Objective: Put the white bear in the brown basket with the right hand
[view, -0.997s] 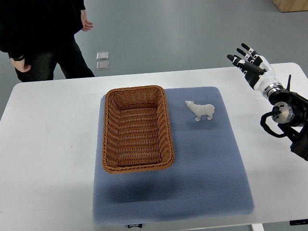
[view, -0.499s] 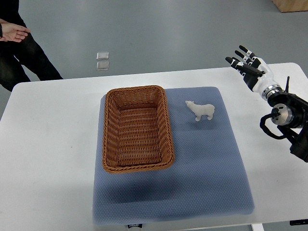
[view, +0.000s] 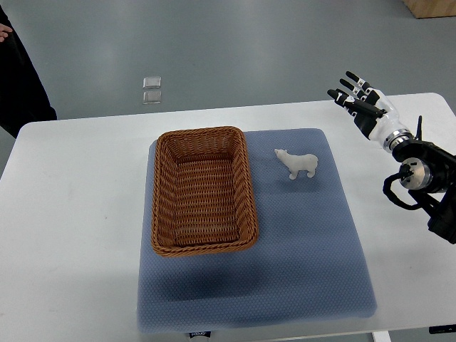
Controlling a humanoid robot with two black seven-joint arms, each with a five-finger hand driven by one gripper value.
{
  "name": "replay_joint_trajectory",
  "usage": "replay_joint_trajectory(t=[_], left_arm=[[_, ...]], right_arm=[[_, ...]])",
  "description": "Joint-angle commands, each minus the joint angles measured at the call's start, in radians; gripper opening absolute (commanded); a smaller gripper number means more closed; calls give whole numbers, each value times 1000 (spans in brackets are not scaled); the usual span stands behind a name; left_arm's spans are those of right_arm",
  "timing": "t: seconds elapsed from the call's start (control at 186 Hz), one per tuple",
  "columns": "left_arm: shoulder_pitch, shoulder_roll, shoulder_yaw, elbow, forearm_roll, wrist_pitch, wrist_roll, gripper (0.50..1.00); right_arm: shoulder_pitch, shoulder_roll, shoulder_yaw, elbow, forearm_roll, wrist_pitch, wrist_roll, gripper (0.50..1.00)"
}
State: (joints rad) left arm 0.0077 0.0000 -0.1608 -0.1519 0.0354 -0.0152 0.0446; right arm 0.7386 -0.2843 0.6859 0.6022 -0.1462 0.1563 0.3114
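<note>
One view is showing the robot's black-and-white right hand (view: 362, 107) hovering with fingers spread, holding nothing, likely readying a reach. The small white bear figurine (view: 298, 164) is standing well apart, below-left of the hand, on the blue mat (view: 313, 249), just beside the empty brown woven wicker basket (view: 203, 246) on the white desk (view: 71, 214).

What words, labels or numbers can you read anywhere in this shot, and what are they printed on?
No text can be read.
A small dark tag at the near edge of the blue mat carries light print, too small and blurred to read.
The brown basket, the white bear, the table and the right hand show no lettering.
</note>
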Motion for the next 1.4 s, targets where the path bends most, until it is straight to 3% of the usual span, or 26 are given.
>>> replay_joint_trajectory(t=[0.0, 0.193, 0.863, 1.137, 1.394], left_arm=[[0, 0, 0, 0, 0, 0, 0, 1000], [0, 0, 0, 0, 0, 0, 0, 1000], [0, 0, 0, 0, 0, 0, 0, 1000], [0, 0, 0, 0, 0, 0, 0, 1000], [0, 0, 0, 0, 0, 0, 0, 1000]], right_arm=[[-15, -3, 0, 2, -13, 3, 0, 926], [-42, -9, 1, 2, -19, 34, 0, 926], [-47, -15, 3, 7, -107, 35, 9, 926], [-30, -56, 1, 51, -314, 69, 37, 924], [-7, -104, -9, 116, -733, 109, 113, 924]])
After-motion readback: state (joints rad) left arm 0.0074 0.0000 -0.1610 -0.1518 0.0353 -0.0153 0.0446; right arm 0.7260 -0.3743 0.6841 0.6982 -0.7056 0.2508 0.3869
